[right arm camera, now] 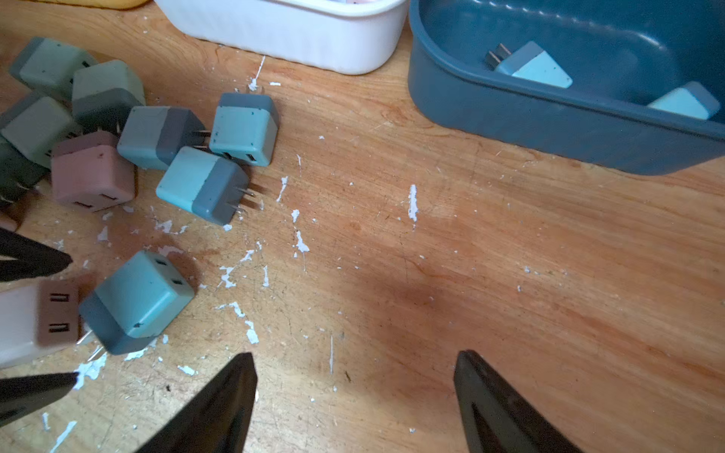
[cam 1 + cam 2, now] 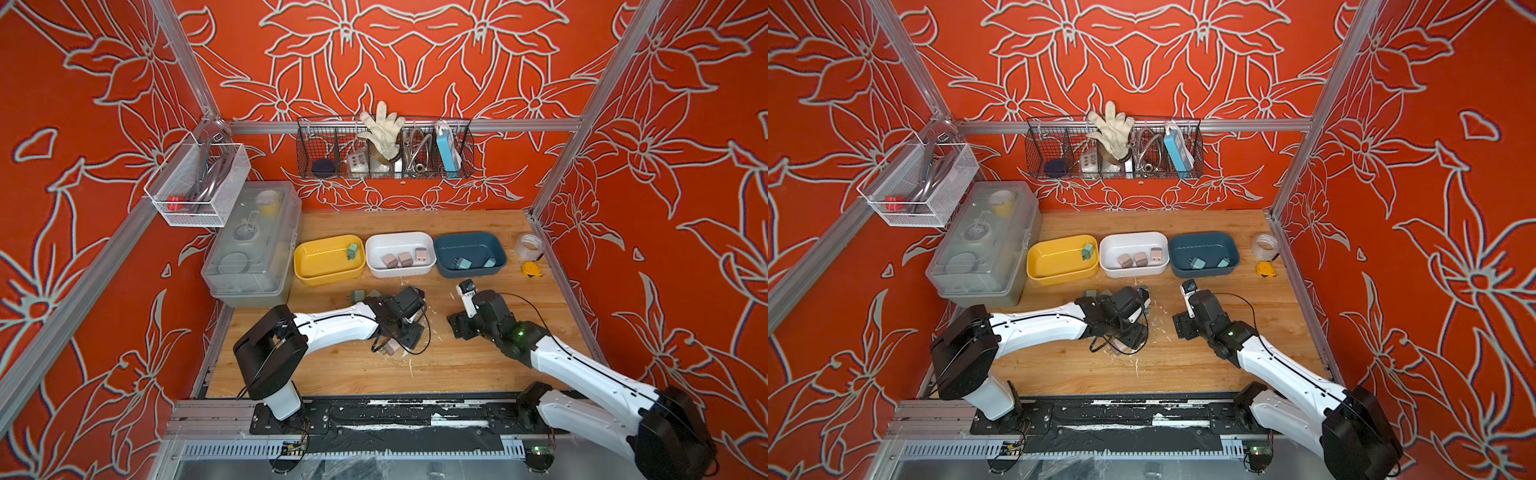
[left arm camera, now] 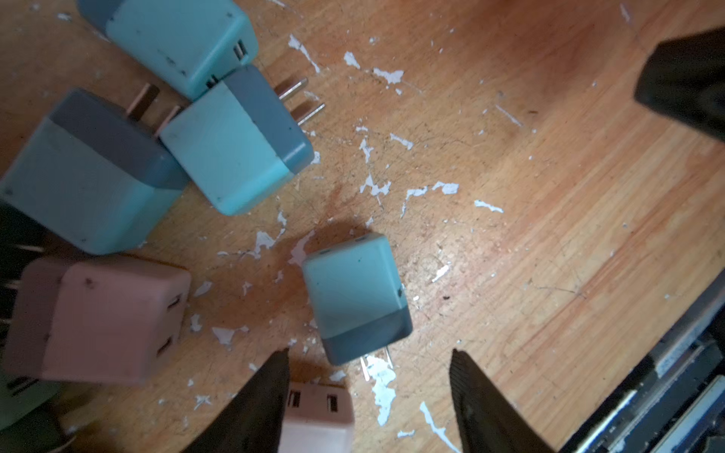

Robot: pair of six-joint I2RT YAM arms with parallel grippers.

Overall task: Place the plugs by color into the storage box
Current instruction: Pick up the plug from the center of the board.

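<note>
- Left gripper [image 3: 368,376] has its jaws partly spread, gripping nothing; a pink plug [image 3: 317,419] lies loose between them.
- Light blue plug [image 3: 355,298] lies on the table [image 3: 510,196] just past its fingertips, prongs toward it, near of the white bin [image 1: 282,35].
- Right gripper [image 1: 353,376] is spread wide, empty, farther away; left arm [image 2: 332,324] reaches right, wrist bent down.

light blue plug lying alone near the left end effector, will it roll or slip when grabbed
The light blue plug looks like a rigid, flat-faced cube, so it probably won't roll. Its smooth plastic may slip a little in a loose grip. Its thin prongs stick out from the grey end, so a push there might spin it.
</note>
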